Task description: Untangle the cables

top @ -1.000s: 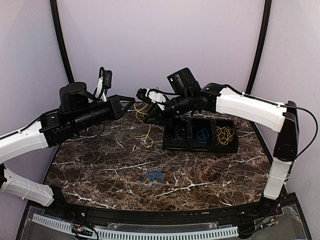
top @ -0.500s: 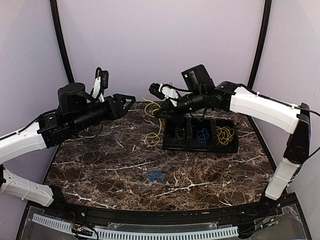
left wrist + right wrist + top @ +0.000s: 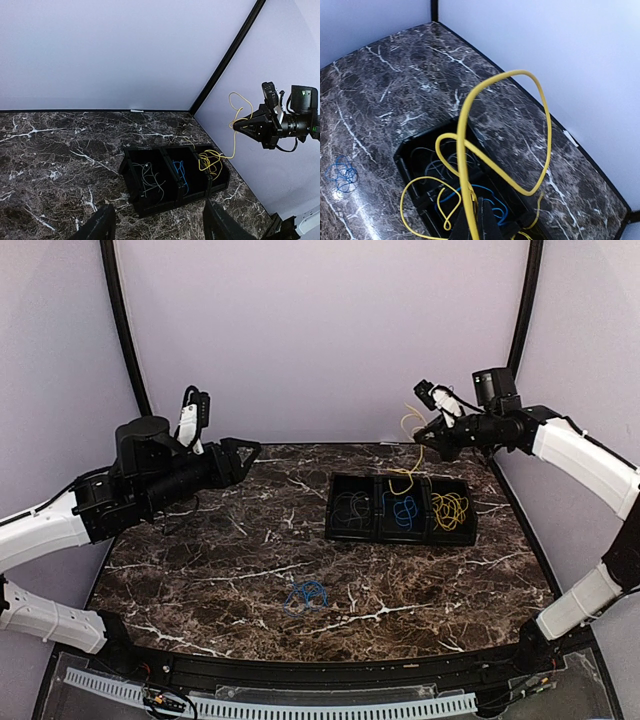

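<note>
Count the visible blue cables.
2. The loose blue cable lies on the table, front centre; the binned blue cable sits in the tray's middle compartment. Others may be hidden.

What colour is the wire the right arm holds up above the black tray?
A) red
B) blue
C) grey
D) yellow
D: the right gripper is shut on a yellow cable that hangs down toward the black tray.

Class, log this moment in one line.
right fingers: shut on yellow cable over tray; left fingers: open, empty; blue cable: on table
</note>
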{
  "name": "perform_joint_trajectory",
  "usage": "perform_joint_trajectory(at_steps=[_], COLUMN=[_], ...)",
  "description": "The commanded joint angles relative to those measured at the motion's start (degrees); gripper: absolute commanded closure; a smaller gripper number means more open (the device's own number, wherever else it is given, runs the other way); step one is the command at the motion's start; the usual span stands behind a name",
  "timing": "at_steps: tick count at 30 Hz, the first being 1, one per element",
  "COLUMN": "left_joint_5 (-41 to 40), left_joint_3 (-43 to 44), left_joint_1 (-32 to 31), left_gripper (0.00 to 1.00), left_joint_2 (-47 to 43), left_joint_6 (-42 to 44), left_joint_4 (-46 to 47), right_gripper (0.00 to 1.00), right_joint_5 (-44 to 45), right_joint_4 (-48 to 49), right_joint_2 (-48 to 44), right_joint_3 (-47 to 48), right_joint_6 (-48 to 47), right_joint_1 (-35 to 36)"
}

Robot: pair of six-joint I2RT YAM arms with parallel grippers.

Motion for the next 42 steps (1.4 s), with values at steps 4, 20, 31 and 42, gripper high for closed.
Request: perform_joint_trajectory(at_steps=[4, 20, 31, 42], left_joint_5=[-0.93, -1.33, -2.62, -1.15], left_joint_3=[-1.20, -2.48, -3.90, -3.68], left_joint_1=[0.37, 0.40, 0.47, 0.57], left_gripper=[0.38, 0.38, 0.38, 0.38], left_joint_2=[-0.17, -0.46, -2.13, -0.41], left_joint_6=[1.37, 1.55, 1.39, 1.55], left_joint_4=[0.21, -0.28, -0.63, 0.47], right_gripper=[1.00, 1.00, 1.00, 1.00], right_joint_5=[1.17, 4.85, 8.65, 11.55], right_joint_4=[1.09, 4.45, -0.34, -5.92], right_joint_2=[-4.41, 6.87, 17.98, 21.78], right_joint_3=[-4.57, -11.69, -8.73, -7.03], right_joint_6=[-1.37, -3.91, -3.71, -4.16], right_joint_1=[-9.01, -15.60, -15.64, -14.99])
